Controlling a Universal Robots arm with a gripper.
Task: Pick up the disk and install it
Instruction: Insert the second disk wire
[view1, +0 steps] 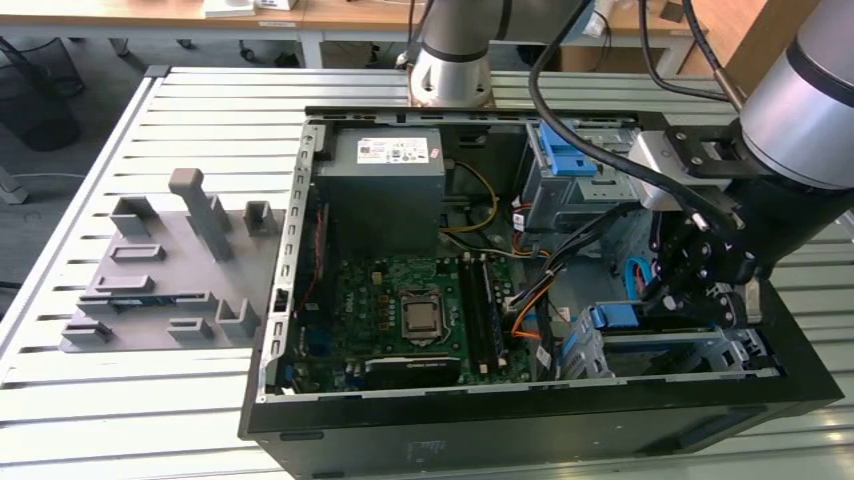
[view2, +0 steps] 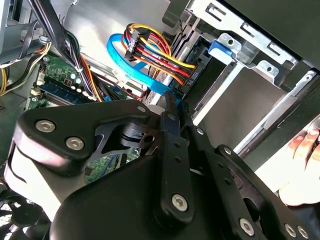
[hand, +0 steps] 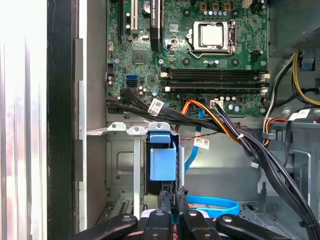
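The disk sits on edge in the grey drive bay (view1: 694, 350) at the case's front corner, on the exterior view's right. Its blue bracket end (view1: 611, 316) shows there and in both wrist views (hand: 162, 155) (view2: 220, 50); the silver body is hidden inside the bay. My gripper (view1: 674, 305) hangs inside the case just beside that blue end. Its black fingers (hand: 165, 197) are closed on the disk's thin edge, and the tips (view2: 170, 107) stand a short way off the bracket.
The open computer case (view1: 287, 300) lies on a slatted table. Inside are the motherboard (view1: 414, 300), a grey power supply box (view1: 387, 180), a cage with blue latches (view1: 574, 160) and cable bundles (hand: 225, 130) crossing near the bay. A grey fixture (view1: 174, 260) lies outside. A person's fingers (view2: 305, 150) rest by the case.
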